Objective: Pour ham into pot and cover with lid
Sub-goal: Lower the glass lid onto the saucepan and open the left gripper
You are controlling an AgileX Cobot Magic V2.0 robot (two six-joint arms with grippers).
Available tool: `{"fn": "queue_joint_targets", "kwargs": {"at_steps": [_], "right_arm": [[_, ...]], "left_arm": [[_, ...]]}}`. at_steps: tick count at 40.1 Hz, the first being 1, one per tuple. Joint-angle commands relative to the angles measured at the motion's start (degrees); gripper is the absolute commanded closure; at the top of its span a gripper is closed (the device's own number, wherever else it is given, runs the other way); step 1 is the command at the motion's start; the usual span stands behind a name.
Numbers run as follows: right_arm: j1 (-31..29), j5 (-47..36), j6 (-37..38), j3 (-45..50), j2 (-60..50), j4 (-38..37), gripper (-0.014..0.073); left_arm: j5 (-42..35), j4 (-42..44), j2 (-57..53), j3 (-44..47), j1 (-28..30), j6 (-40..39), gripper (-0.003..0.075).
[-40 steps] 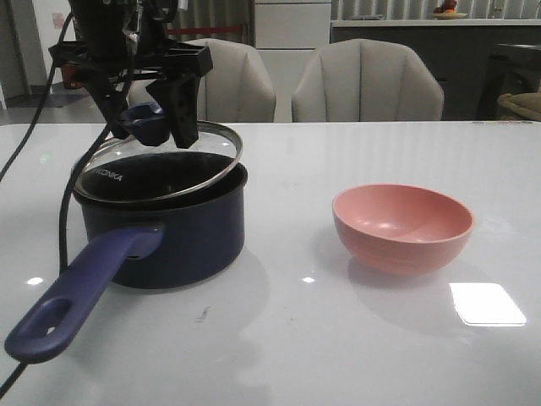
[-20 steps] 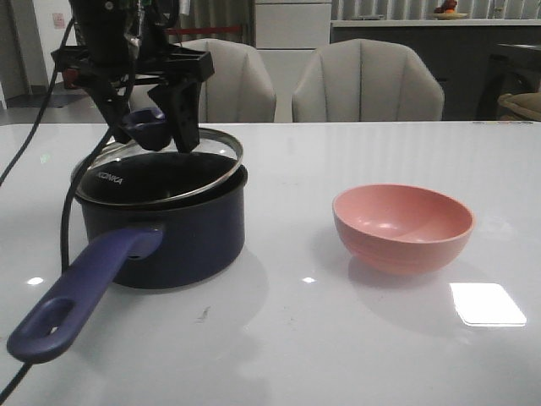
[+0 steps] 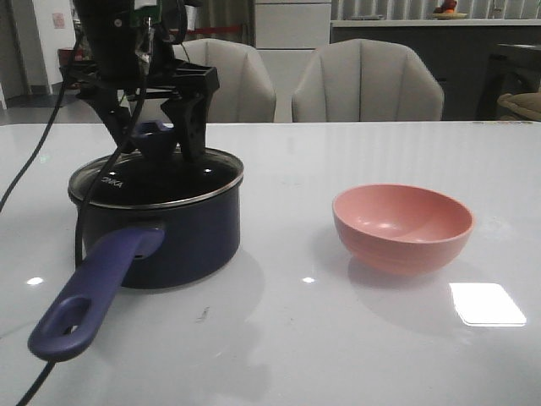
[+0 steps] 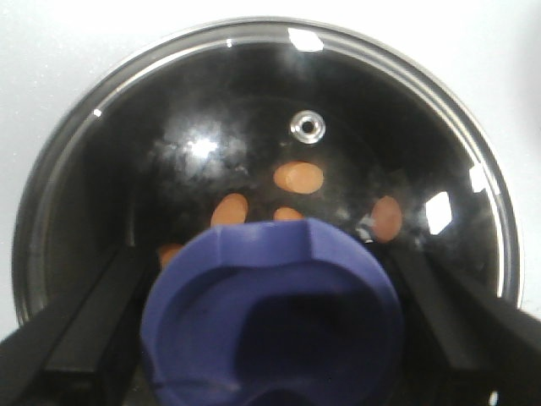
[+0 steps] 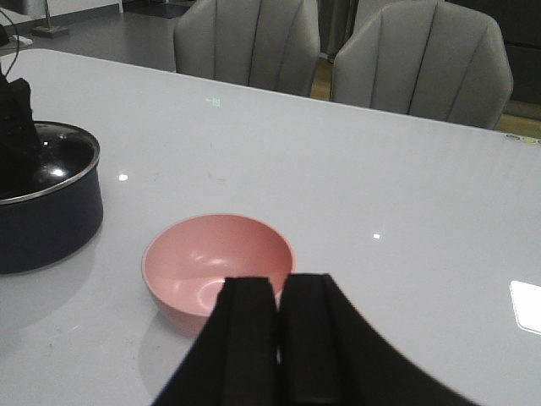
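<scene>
The ham [image 4: 297,178] is seen through the glass of the lid [image 3: 156,179] as a few orange slices on the black bottom of the pot [image 3: 161,233], so the pouring is judged as done. The lid is laid flat on the pot, its steel rim on the pot's rim all around as far as can be seen, so the covering looks nearly finished too. The blue knob [image 4: 270,317] is flanked by the fingers of the left gripper [image 3: 156,135], one at each side; whether it is gripped or already released cannot be told. What is left, it seems, is only to free the knob and lift the arm away. The pink bowl [image 3: 402,227] stands empty, well apart from the pot. The right gripper [image 5: 279,338] is closed on nothing, near the bowl.
</scene>
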Motion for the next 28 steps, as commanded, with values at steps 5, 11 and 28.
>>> {"fn": "queue_joint_targets", "kwargs": {"at_steps": [5,11,28], "right_arm": [[-0.01,-3.96,-0.62,-1.6,0.36,0.4,0.0446],[-0.01,-3.96,-0.62,-1.6,0.36,0.4,0.0446],[-0.01,-3.96,-0.62,-1.6,0.36,0.4,0.0446]], "left_arm": [[3.79,-0.18,-2.28,-6.6,-0.28,-0.15,0.0136],[10.12,-0.07,-3.29,-12.3,-0.28,-0.15,0.0136],[3.59,-0.07,-19.11,-2.03,-0.28,1.14,0.0136]]}}
